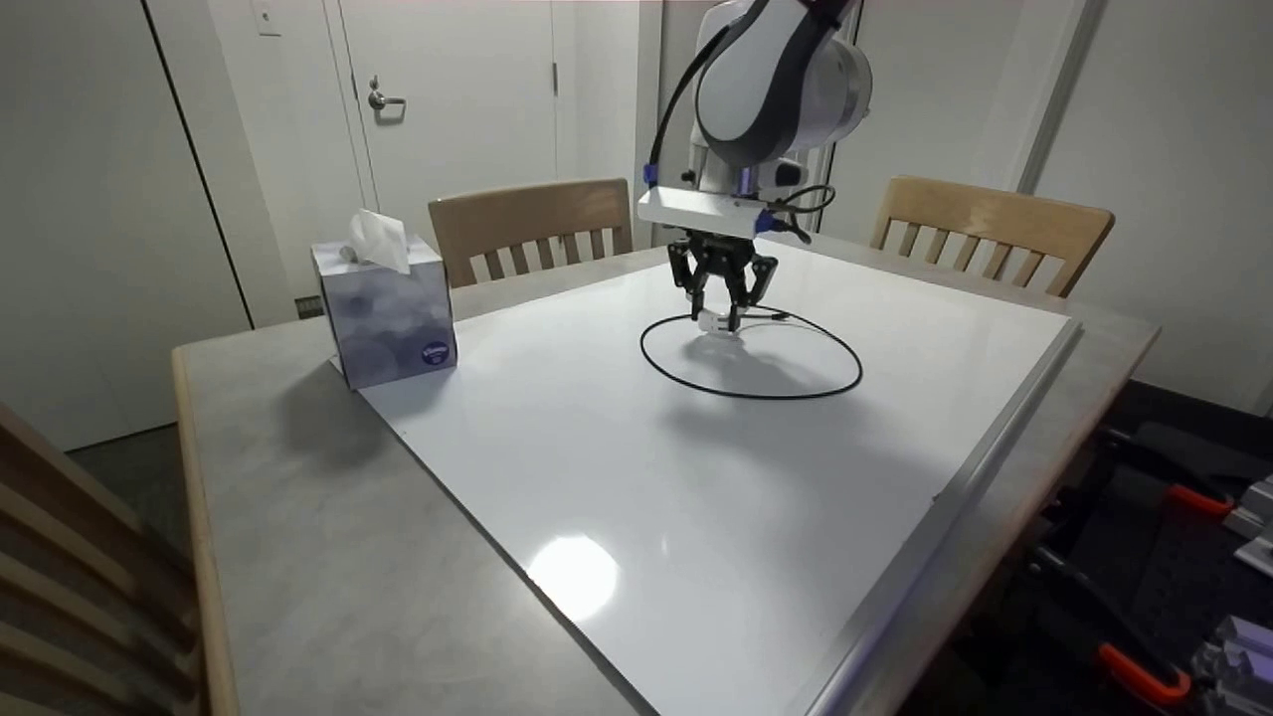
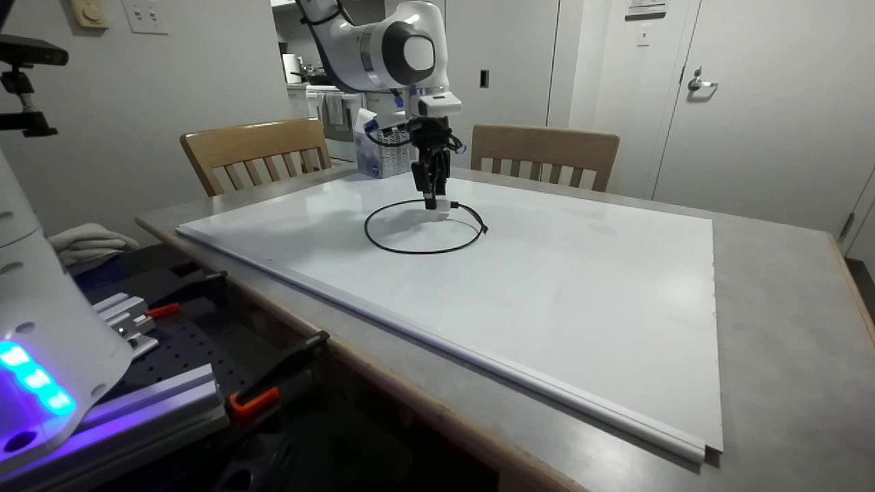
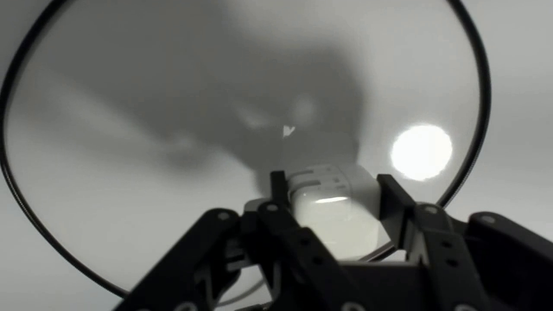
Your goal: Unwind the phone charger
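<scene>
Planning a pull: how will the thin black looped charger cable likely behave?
The thin black cable seems springy: its open, rounded curve suggests it resists straightening. So slender, it's likely light and may trail behind the blocky white plug.

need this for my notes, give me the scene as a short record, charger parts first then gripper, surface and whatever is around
cable: black cable lying in a ring, not straightened out
plug: whitish plug, held; whether it touches the board cannot be told
gripper: gripper closed on the plug from two sides
surface: white board lying on a gray table
nearby: tissue box at a corner of the board
furniture: wooden chairs beside the table
</scene>
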Robot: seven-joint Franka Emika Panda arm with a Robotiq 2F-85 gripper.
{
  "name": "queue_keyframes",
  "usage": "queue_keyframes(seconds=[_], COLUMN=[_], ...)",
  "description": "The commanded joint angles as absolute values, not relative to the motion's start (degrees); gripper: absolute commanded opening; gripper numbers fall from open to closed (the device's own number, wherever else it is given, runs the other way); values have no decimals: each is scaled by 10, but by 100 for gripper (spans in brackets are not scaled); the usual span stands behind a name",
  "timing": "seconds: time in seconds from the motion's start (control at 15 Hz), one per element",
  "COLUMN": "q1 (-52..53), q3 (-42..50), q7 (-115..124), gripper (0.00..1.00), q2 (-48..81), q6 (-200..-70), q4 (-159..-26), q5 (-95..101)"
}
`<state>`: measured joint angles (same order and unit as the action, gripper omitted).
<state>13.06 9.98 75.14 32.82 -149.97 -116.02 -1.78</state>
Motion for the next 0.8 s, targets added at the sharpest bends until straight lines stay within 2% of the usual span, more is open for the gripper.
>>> queue_keyframes(seconds=[0.0,0.33,0.4,0.73], q1=[124,125,125,106], q3=[98,100,100,108], q7=[760,763,763,792], gripper=[53,53,28,28], q2=[328,328,328,335], q6=[-1496,-1495,-1495,-1460], q4=[-1160,-1161,-1161,-1157], q5=[-9,-8,-8,-23])
